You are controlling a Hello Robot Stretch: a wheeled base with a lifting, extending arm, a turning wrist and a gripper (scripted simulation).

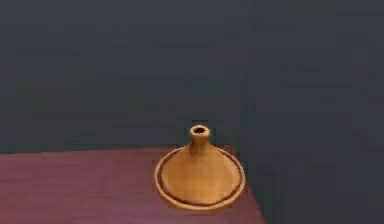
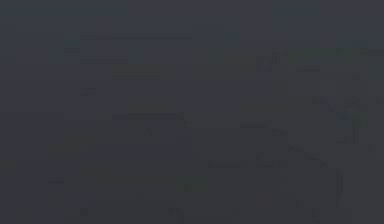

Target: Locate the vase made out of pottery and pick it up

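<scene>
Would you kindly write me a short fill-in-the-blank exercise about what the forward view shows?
1. The orange-brown vase stands ____ on the reddish table.
2. Its neck is narrow, while its base is ____.
3. In the forward view it stands near the table's ____ end.
Missing words: upright; wide; right.

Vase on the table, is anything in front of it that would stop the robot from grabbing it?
Nothing visible does. The vase stands alone near the table's right edge in the forward view, with bare red-brown tabletop to its left and the dark wall behind it.
</scene>
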